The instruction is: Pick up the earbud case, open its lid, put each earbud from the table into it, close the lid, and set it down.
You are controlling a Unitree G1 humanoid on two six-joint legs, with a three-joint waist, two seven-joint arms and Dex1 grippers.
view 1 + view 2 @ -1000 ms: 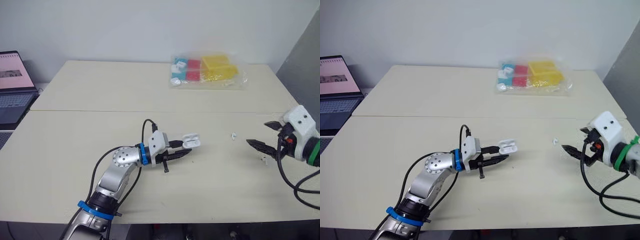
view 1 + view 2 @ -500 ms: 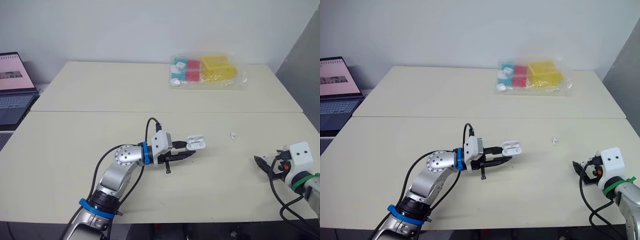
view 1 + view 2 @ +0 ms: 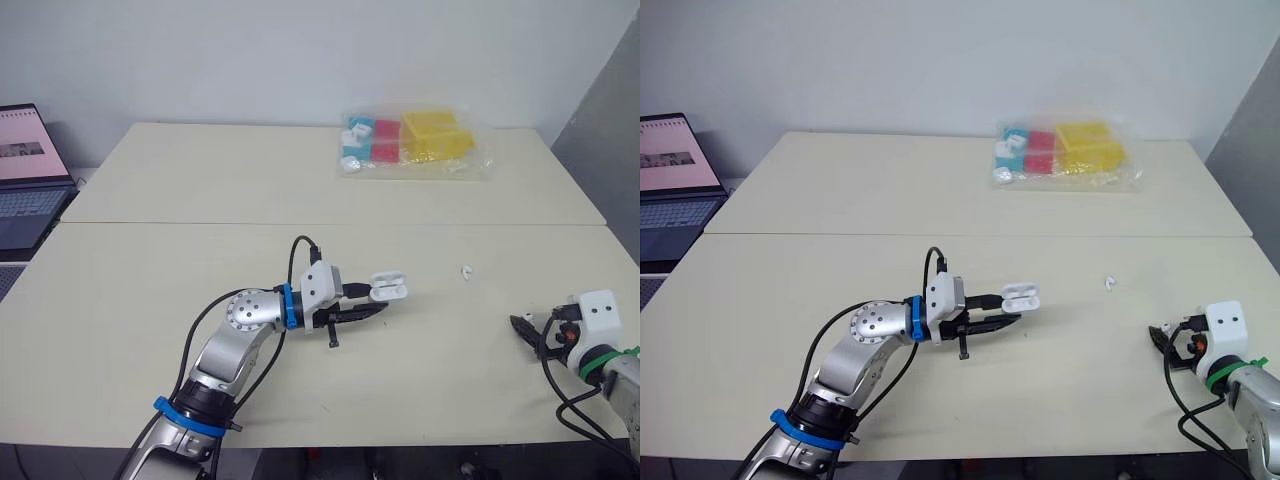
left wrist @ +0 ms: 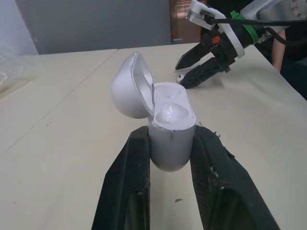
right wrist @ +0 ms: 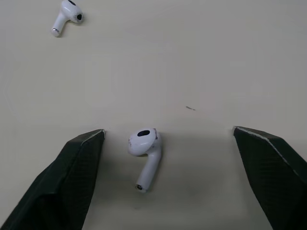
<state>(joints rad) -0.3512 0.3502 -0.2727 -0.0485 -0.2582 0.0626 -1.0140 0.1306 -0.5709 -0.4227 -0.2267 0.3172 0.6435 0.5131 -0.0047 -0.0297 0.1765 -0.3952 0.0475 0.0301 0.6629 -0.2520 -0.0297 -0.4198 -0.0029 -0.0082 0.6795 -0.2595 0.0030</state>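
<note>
My left gripper (image 3: 374, 300) is shut on the white earbud case (image 3: 387, 288), held just above the middle of the table with its lid flipped open (image 4: 132, 86). The case's body (image 4: 170, 129) sits upright between the two black fingers. Low over the table's front right, my right gripper (image 5: 168, 130) is open, fingers wide apart. One white earbud (image 5: 144, 151) lies on the table between those fingers, touching neither. A second earbud (image 3: 466, 270) lies farther in, between the case and the right gripper (image 3: 1162, 336).
A clear bag of coloured blocks (image 3: 410, 142) lies at the back of the table. An open laptop (image 3: 25, 170) stands off the far left. The table's right edge (image 3: 610, 228) runs close to the right arm.
My right gripper has dropped from above the table down to its surface at the front right, straddling an earbud. The left gripper shifted slightly right with the case.
</note>
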